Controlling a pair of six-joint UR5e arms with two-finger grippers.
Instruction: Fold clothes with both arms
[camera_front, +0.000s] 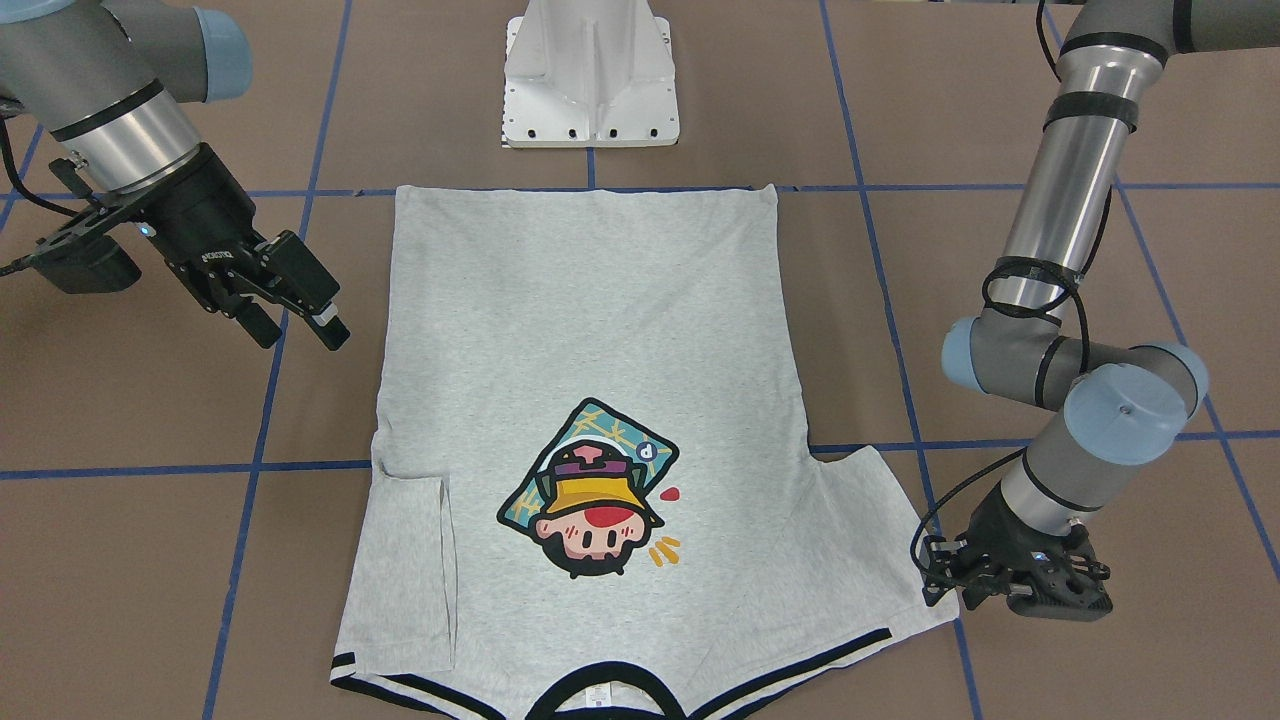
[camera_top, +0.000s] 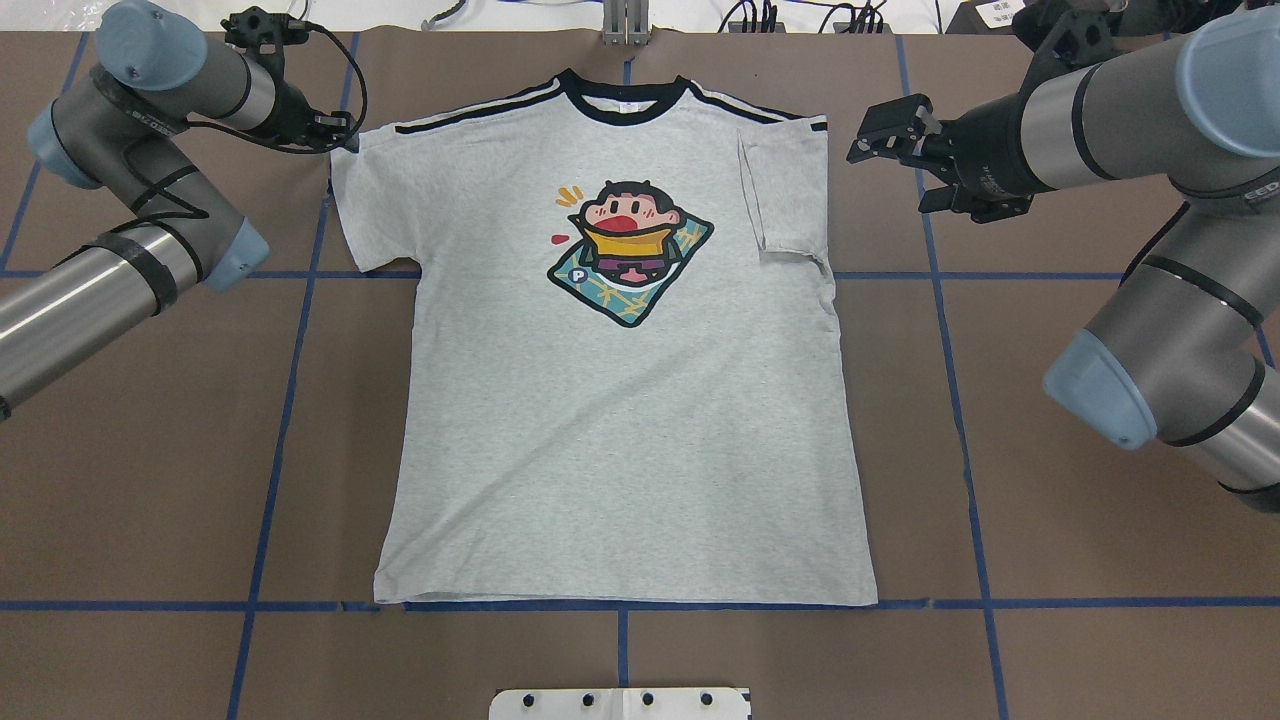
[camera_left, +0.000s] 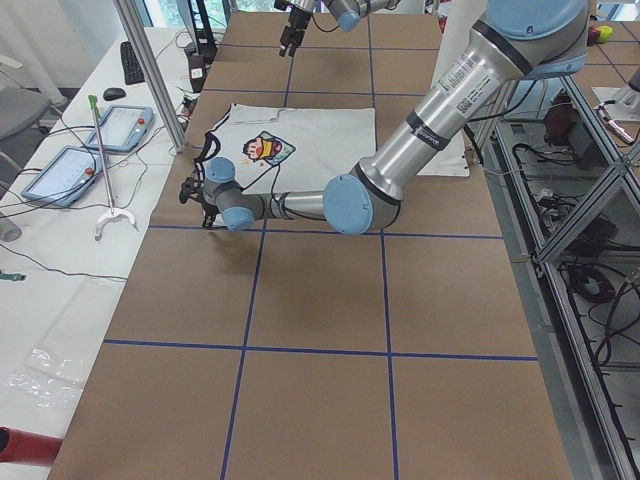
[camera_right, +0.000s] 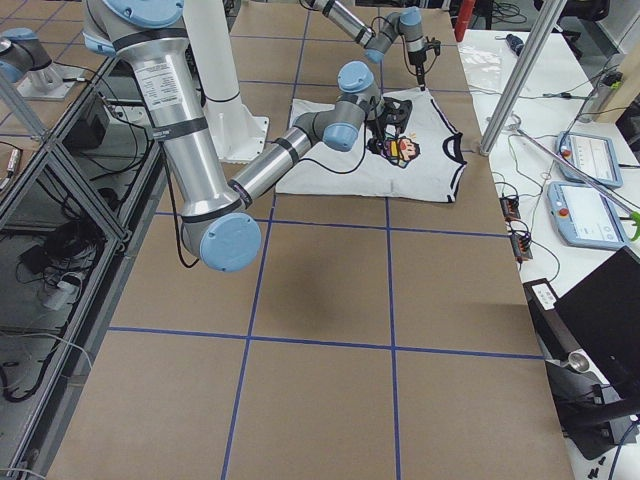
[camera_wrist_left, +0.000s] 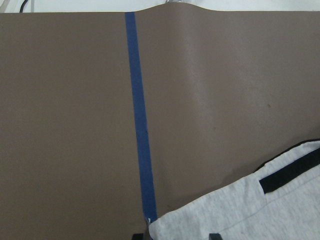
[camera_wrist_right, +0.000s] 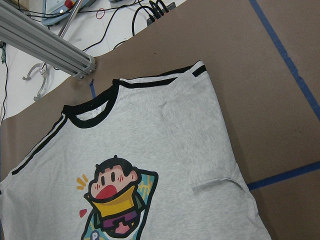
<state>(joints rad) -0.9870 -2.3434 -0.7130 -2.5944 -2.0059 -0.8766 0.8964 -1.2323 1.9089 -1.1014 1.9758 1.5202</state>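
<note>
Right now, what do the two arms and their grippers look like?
Left arm and right arm are silver-grey tubes with light blue joint caps and black bands; black cables run along them. Left gripper and right gripper are black with two fingers; the right one bears small white lettering.

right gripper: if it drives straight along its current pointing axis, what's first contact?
Probably the T-shirt, at or near its folded-in sleeve. The right gripper tilts down toward that edge with nothing between; exact touchdown point is unclear.

T-shirt (camera_front: 600, 300) collar (camera_front: 600, 688) cropped at bottom edge
</note>
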